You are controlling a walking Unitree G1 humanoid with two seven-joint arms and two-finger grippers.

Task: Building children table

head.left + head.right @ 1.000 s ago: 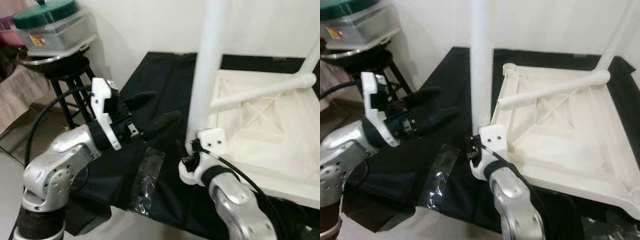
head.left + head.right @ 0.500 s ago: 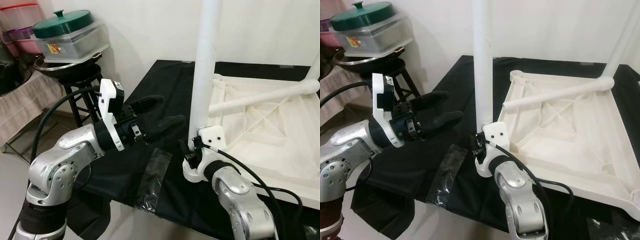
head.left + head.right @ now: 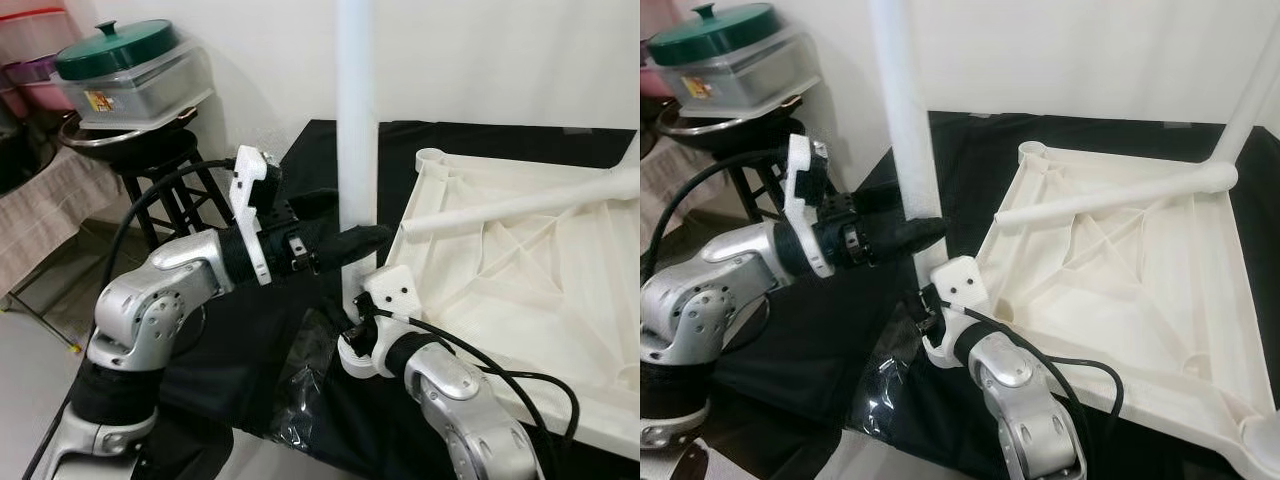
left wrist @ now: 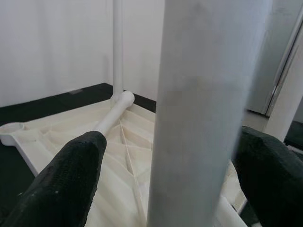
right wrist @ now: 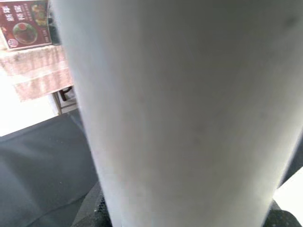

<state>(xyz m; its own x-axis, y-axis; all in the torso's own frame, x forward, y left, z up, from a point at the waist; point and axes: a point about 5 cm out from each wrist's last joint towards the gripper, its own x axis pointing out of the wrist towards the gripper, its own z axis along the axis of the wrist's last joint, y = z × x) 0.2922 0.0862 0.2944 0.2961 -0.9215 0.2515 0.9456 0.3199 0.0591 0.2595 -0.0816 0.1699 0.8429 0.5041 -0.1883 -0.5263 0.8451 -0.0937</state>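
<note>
So the biggest thing here is the black-draped surface, and on it lies the white tabletop flipped underside up, ribs showing. One leg lies flat across it, another rises at the far-right corner, and there's an empty round socket at the far-left corner.

The leg being worked on is the tall white tube, standing upright just beside the tabletop's left edge, not in any socket yet as far as I can tell. The right claw is down at its base, and the wrist view is so close to the tube that I honestly can't tell whether the fingers are clamped. The left claw is spread wide with a finger on each side of the tube, bracketing it but not squeezing, from what I can see.

What worries me:
- A long tube held only low down is top-heavy. If the left claw closes off-centre, it could shove the tube sideways and tip it.
- The tube's bottom end sits near the surface's front edge, so a slip could send it to the floor.
- If the tube goes in tilted, it'll jam on the socket rim, or push the whole tabletop across that slippery-looking cloth.
- There's a clear plastic bag on the cloth by the right arm; it could snag.

Off to the left there's a stool with a green-lidded container, well apart from all this.
</note>
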